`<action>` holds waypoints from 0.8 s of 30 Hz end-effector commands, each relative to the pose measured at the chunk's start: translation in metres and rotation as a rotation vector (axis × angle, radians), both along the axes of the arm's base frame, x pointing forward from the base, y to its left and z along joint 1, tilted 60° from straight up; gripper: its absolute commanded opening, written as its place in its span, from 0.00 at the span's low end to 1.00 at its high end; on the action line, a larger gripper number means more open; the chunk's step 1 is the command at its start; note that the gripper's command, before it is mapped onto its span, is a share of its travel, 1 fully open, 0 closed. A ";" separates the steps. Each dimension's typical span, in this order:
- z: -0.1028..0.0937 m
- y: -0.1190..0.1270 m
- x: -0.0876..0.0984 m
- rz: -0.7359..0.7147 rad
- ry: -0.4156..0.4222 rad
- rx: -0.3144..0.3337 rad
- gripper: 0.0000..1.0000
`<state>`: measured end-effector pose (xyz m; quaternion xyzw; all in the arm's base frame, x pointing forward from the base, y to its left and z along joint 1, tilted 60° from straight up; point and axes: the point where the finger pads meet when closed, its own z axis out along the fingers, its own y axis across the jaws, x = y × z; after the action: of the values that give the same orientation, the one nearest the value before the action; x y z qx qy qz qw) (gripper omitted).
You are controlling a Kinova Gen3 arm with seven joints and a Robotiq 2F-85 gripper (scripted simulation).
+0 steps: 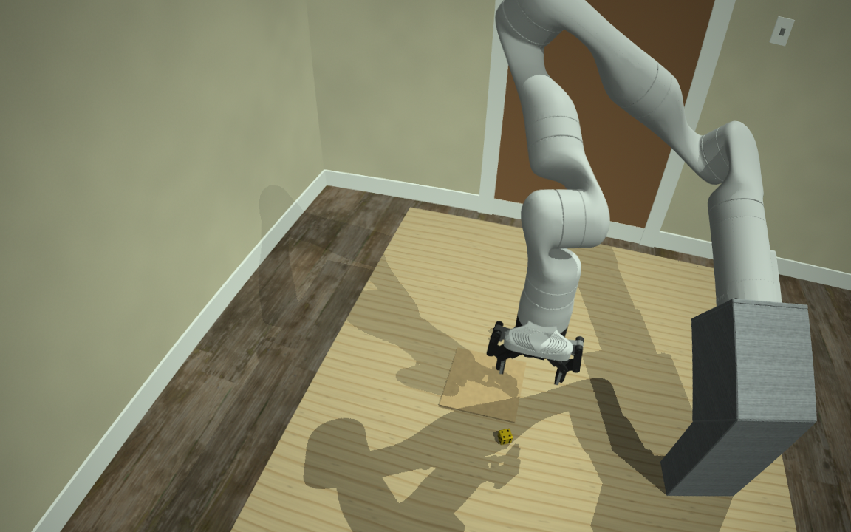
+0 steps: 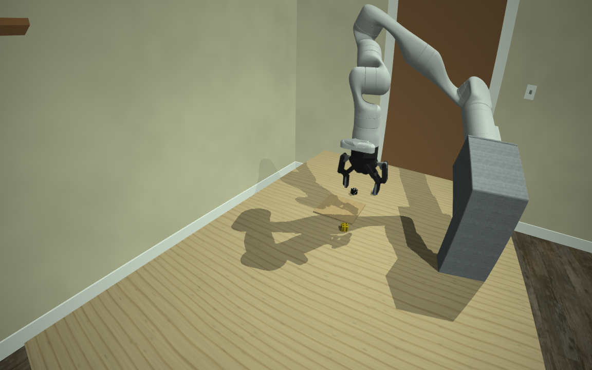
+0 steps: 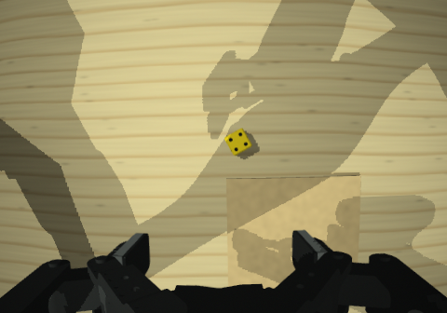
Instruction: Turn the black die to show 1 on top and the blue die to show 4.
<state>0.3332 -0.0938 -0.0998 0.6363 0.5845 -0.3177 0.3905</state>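
Observation:
My gripper (image 1: 529, 375) (image 2: 360, 189) (image 3: 221, 248) is open and empty, pointing down, above the table near the mat. The tan square mat (image 1: 458, 397) (image 2: 335, 212) (image 3: 279, 192) lies flat, with no die seen on it. The yellow die (image 1: 505, 436) (image 2: 344, 227) (image 3: 238, 142) stands on the table just off the mat's near edge, with 4 on top. The black die (image 2: 353, 191) is on the table behind the mat and shows between the fingers in the exterior view; its top face is too small to read. In the top view the gripper hides it. The blue die is not clearly seen in any view.
The wooden table (image 1: 375, 502) (image 2: 197, 299) (image 3: 154, 71) carries broad arm shadows, some across the mat. The grey arm pedestal (image 1: 772, 357) (image 2: 496, 170) stands at the right. Walls stand at the left and back, with a brown door (image 2: 422, 92) behind the arm.

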 end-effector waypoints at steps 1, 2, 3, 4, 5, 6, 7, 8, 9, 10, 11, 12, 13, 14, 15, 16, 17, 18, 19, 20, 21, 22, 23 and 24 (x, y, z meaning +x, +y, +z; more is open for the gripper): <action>0.012 0.025 0.009 0.019 -0.020 0.018 1.00; 0.014 0.029 0.008 0.019 -0.020 0.018 1.00; 0.016 0.032 0.008 0.019 -0.020 0.018 1.00; 0.018 0.035 0.008 0.019 -0.020 0.018 1.00; 0.019 0.037 0.007 0.019 -0.020 0.018 1.00; 0.019 0.038 0.007 0.019 -0.020 0.018 1.00; 0.019 0.038 0.007 0.019 -0.020 0.018 1.00; 0.020 0.038 0.007 0.019 -0.020 0.018 1.00; 0.020 0.038 0.007 0.019 -0.020 0.018 1.00; 0.020 0.038 0.007 0.019 -0.020 0.018 1.00; 0.020 0.038 0.007 0.019 -0.020 0.018 1.00; 0.020 0.038 0.007 0.019 -0.020 0.018 1.00; 0.020 0.038 0.007 0.019 -0.020 0.018 1.00; 0.020 0.038 0.007 0.019 -0.020 0.018 1.00; 0.020 0.038 0.007 0.019 -0.020 0.018 1.00; 0.020 0.038 0.007 0.019 -0.020 0.018 1.00; 0.020 0.038 0.007 0.019 -0.021 0.018 1.00; 0.021 0.037 0.008 0.017 -0.024 0.018 1.00; 0.023 0.036 0.009 0.013 -0.033 0.019 1.00; 0.026 0.034 0.011 0.006 -0.049 0.020 1.00; 0.032 0.031 0.015 -0.006 -0.071 0.021 1.00; 0.039 0.027 0.018 -0.021 -0.101 0.024 1.00; 0.048 0.022 0.023 -0.040 -0.138 0.026 1.00; 0.059 0.016 0.028 -0.062 -0.181 0.029 1.00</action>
<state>0.3502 -0.0706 -0.0618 0.6666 0.5534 -0.2801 0.4135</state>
